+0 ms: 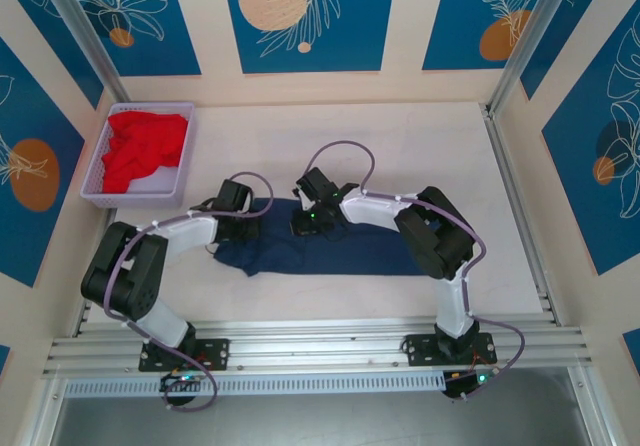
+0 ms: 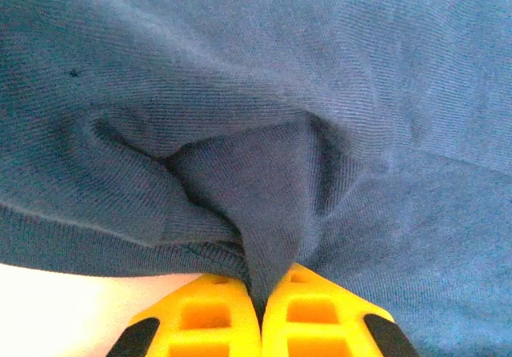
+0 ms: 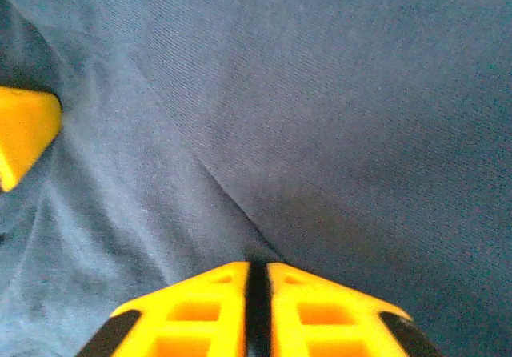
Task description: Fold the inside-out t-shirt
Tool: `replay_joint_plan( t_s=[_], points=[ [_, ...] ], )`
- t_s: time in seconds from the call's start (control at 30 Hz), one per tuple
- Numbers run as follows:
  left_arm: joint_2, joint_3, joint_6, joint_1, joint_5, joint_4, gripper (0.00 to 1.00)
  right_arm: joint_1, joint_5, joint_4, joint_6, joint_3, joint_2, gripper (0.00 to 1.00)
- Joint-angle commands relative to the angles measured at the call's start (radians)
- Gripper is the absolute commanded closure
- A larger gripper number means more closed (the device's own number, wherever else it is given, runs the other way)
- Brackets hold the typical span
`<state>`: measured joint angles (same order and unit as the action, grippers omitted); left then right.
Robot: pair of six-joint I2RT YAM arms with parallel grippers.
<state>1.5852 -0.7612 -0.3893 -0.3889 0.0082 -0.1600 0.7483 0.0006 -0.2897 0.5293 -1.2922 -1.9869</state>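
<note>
A pale table [image 1: 400,146] stands inside a booth walled on three sides. The cream walls [image 1: 205,26] carry blue panels [image 1: 305,16] printed with white leaf outlines and orange or peach discs. Silver metal posts [image 1: 78,26] rise slanting at the two far corners. A ribbed aluminium rail [image 1: 320,344] runs along the near edge. The light is soft and even.

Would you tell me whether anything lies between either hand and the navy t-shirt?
Nothing visible does. The left hand pinches a fold of the navy blue cotton t-shirt, and the right hand sits slightly open directly on its fabric. The lilac plastic basket stands apart at far left.
</note>
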Motion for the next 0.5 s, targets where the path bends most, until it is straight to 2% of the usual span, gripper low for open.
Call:
replay_joint_plan(
  t_s=[0.0, 0.17, 0.47],
  points=[
    [-0.030, 0.026, 0.027, -0.021, 0.044, -0.010, 1.00, -0.018, -0.004, -0.038, -0.010, 0.016, 0.104, 0.77],
    [-0.121, 0.012, 0.061, 0.048, -0.002, -0.093, 1.00, -0.067, -0.011, -0.055, -0.018, 0.092, 0.269, 0.65],
    [-0.166, -0.176, 0.074, 0.117, -0.241, -0.456, 1.00, -0.250, 0.020, -0.119, -0.066, 0.269, 0.525, 0.62]
  ],
)
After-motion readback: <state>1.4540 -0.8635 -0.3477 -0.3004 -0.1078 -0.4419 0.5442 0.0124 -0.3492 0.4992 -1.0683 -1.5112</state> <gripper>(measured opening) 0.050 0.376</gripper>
